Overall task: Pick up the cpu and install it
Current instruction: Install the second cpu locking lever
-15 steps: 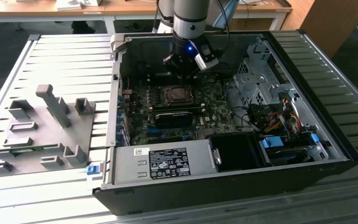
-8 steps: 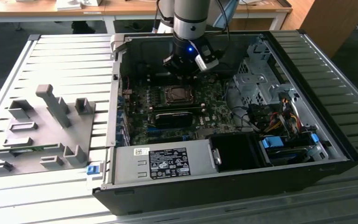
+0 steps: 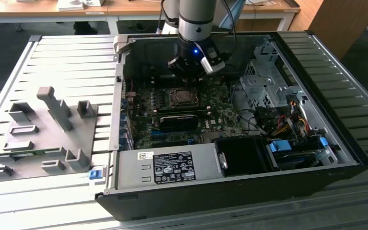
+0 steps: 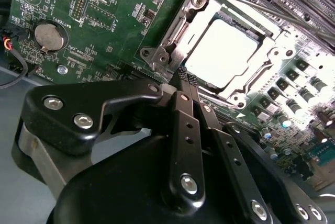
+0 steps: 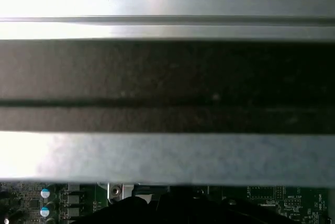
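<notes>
The hand (image 4: 187,80) hangs inside the open computer case (image 3: 337,143), its two slim fingers (image 4: 182,73) pressed together with nothing between them, their tips poised just above the near edge of the socket (image 4: 172,51). Beyond those tips, in the second wrist view, the cpu (image 4: 222,51) lies flat inside the socket's metal frame, its bright silvery top facing up and square with the opening, so it looks already seated where it belongs, though I cannot tell whether the frame is latched down. The empty, closed fingers fit a chip that has been let go rather than one being carried. In the exterior view the arm (image 3: 197,19) comes straight down over the motherboard (image 3: 171,120), a posture that suits working vertically on a flat board, and the socket (image 3: 184,97) sits just in front of it. On the exterior view's left, a grey tray (image 3: 43,158) with upright holders rests on the slatted worktop (image 3: 63,57), well apart from the case.
</notes>
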Motion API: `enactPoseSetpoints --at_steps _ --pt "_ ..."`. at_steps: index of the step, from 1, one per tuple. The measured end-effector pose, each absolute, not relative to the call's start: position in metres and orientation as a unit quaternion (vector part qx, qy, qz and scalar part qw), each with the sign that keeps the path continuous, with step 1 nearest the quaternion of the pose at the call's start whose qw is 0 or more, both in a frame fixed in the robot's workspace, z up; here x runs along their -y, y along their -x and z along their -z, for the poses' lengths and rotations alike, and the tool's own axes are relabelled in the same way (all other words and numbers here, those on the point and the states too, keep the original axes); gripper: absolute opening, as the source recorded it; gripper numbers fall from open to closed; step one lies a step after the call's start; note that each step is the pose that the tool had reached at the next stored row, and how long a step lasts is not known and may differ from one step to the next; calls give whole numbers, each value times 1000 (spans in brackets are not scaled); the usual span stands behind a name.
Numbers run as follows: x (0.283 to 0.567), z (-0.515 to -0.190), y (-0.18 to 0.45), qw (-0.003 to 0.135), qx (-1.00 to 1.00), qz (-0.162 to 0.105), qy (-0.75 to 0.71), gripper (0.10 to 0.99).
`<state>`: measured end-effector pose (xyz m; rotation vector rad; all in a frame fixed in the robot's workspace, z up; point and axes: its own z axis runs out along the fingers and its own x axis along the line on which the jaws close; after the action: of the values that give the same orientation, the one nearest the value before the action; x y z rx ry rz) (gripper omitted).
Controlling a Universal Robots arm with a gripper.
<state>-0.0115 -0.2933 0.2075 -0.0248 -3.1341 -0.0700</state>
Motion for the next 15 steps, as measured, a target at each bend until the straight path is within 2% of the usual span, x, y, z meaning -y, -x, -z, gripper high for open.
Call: enactPoseSetpoints --at_steps 15 --pt "297 -217 11 3 1000 21 8 106"
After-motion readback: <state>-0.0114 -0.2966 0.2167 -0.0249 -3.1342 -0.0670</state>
